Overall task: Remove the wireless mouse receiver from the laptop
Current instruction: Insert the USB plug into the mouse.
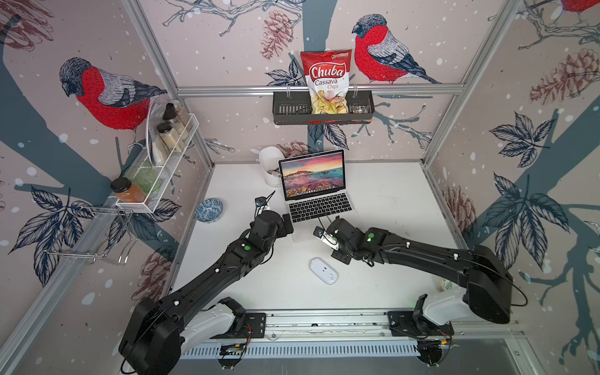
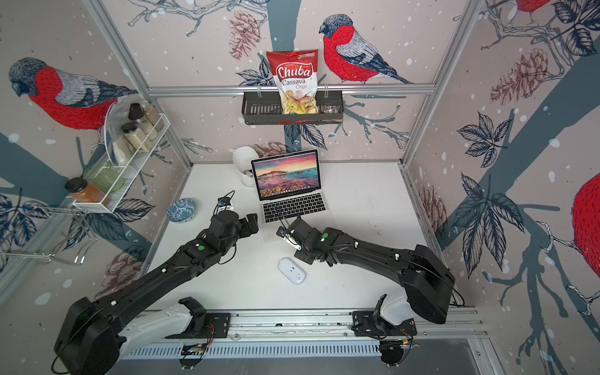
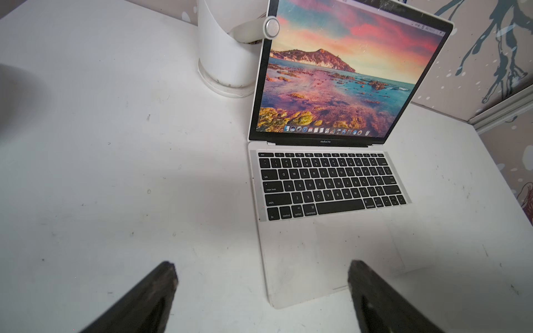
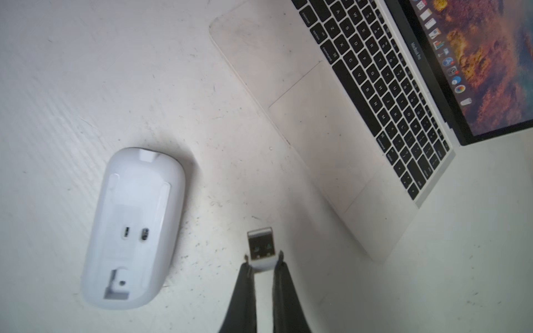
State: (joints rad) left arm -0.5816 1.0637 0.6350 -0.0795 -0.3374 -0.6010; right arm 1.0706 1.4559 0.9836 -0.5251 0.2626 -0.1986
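Mouse (image 4: 135,227) sits nearest the rig's base, belly-up on the surface (image 3: 115,173). White underside and a recess at one end show. Neither arm touches it.

Just beyond it, right pincer (image 4: 263,256) is clamped on the receiver (image 4: 260,243). The tips pinch the pale plastic end, and the metal plug projects past them with its open mouth visible. Receiver is clear of the laptop (image 3: 326,184), over bare surface between the mouse and the laptop's front edge. Its height above the surface is not readable.

Left pincer (image 3: 262,266) stands wide with nothing between the tips. It is by the laptop's front corner on that arm's side, with no contact as far as the wrist view shows.

Laptop is open, screen lit, keyboard unobstructed. Past its screen edge stands a white container (image 3: 222,52), at the back of the surface.

Handling, judged: receiver is tiny, very light and rigid. Its metal shell is smooth and probably slippery, so the plastic end is the right hold, flat faces against the pads. With so small a contact patch it could pivot or pop out under a sideways knock. Extraction looks done, and what remains, if anything, is a gentle set-down.
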